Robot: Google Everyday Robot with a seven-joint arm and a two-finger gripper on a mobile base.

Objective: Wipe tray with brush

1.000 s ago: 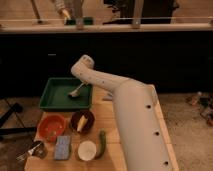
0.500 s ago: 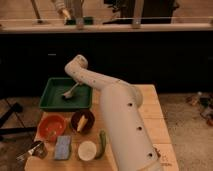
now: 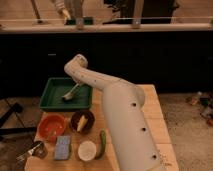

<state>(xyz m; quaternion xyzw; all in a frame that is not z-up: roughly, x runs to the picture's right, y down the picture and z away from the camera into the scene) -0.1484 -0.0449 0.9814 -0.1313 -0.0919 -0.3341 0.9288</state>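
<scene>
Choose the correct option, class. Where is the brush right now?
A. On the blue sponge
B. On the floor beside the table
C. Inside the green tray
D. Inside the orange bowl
C. The brush slants down into the green tray, its dark head on the tray floor, with the gripper shut on its handle above the tray.

tray (image 3: 50, 100) looking like matt green plastic, table (image 3: 152, 112) showing pale wood grain (gripper (image 3: 76, 88) over tray, smooth white casing).

Single high view, behind arm, facing table (image 3: 150, 100), mid-range
</scene>
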